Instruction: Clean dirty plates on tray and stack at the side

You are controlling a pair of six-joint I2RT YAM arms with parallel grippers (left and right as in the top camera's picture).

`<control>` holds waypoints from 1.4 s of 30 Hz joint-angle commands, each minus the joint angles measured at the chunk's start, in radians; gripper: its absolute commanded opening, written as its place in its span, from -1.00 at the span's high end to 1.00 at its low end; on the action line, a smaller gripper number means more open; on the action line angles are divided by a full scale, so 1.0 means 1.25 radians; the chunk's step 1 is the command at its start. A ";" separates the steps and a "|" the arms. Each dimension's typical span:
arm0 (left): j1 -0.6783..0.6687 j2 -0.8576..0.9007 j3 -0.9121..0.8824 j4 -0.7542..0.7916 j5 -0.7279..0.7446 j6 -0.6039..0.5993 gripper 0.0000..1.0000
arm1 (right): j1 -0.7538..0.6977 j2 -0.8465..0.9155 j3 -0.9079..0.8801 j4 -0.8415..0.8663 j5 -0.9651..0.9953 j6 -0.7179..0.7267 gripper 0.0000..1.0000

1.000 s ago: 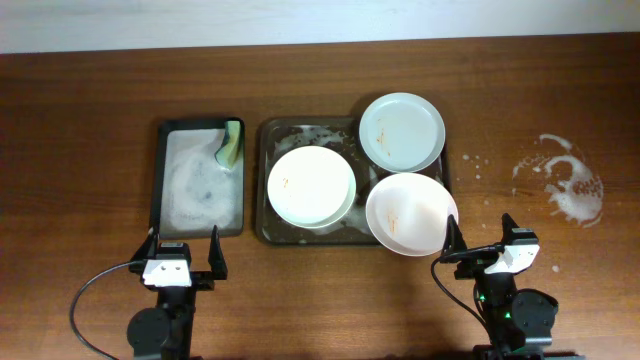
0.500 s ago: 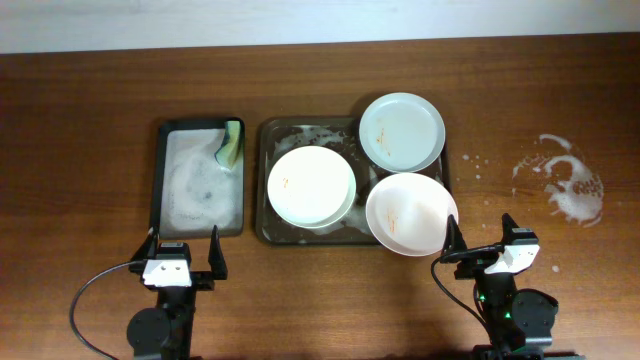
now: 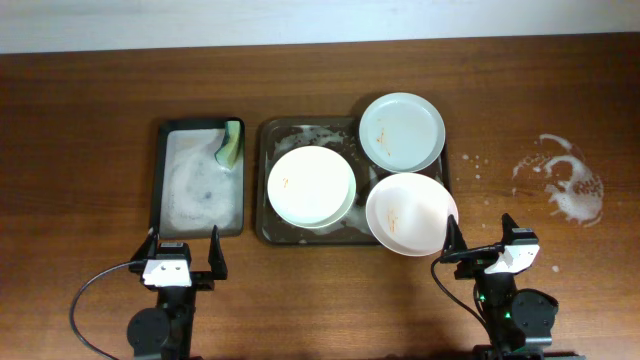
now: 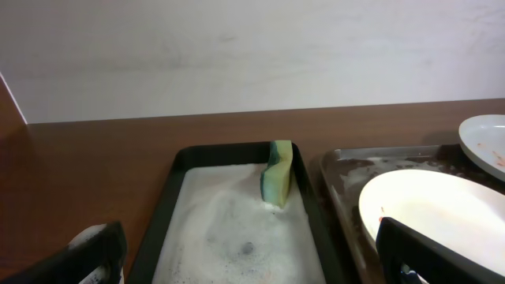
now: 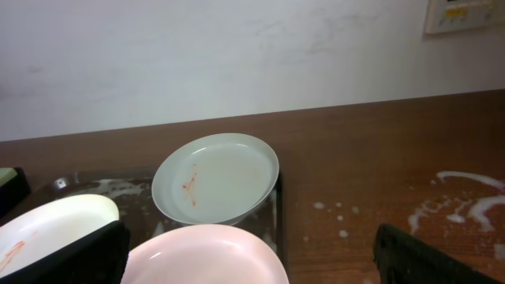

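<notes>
Slick plates (image 3: 300, 196) to lift off the foamy tray (image 3: 262, 180).
Parked at the near desk (image 3: 90, 110) edge: left gripper (image 3: 184, 246) and right gripper (image 3: 479, 236), jaws wide apart, empty. Probably light, stiff, breakable, soap-slippery; best pinched by the rim. Easiest reach: pink plate (image 3: 411, 213) overhanging the tray's near right corner; cream plate (image 3: 311, 180) on the tray's left half, mint plate (image 3: 401, 131) far right.

The dark brown wooden tabletop (image 3: 80, 120) carries two trays set just beside each other: a narrower black tray (image 3: 157, 180) filled with foam on the left, and a larger dark tray (image 3: 262, 180) near the middle. Well apart to the right, a splash of white foam (image 3: 565, 185) lies on the bare wood, with small droplets (image 3: 475, 160) between it and the larger dark tray.
</notes>
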 commanded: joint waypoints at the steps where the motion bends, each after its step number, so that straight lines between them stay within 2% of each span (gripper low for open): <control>1: -0.002 -0.006 -0.005 0.000 0.011 0.013 -0.98 | 0.000 -0.002 -0.004 -0.004 -0.002 0.003 -0.97; 21: -0.002 -0.006 -0.005 -0.001 0.009 0.013 -0.98 | -0.001 -0.002 -0.004 -0.004 0.005 0.003 -0.97; 25: -0.002 -0.006 -0.005 -0.009 -0.074 0.013 -0.98 | -0.001 -0.001 -0.004 -0.004 -0.005 0.006 -0.97; 30: -0.002 -0.006 -0.005 -0.009 -0.073 0.013 -0.98 | -0.001 0.009 -0.004 -0.006 0.030 0.005 -0.97; 35: -0.003 -0.006 -0.004 -0.009 -0.055 0.012 -0.98 | -0.001 0.031 -0.004 0.004 -0.060 0.006 -0.97; 39: -0.003 -0.006 -0.004 0.073 0.012 0.011 -0.98 | -0.001 0.035 0.004 0.030 -0.156 0.006 -0.97; 42: -0.002 -0.006 0.007 0.091 0.060 -0.039 -0.98 | -0.001 0.035 0.034 0.029 -0.161 0.022 -0.97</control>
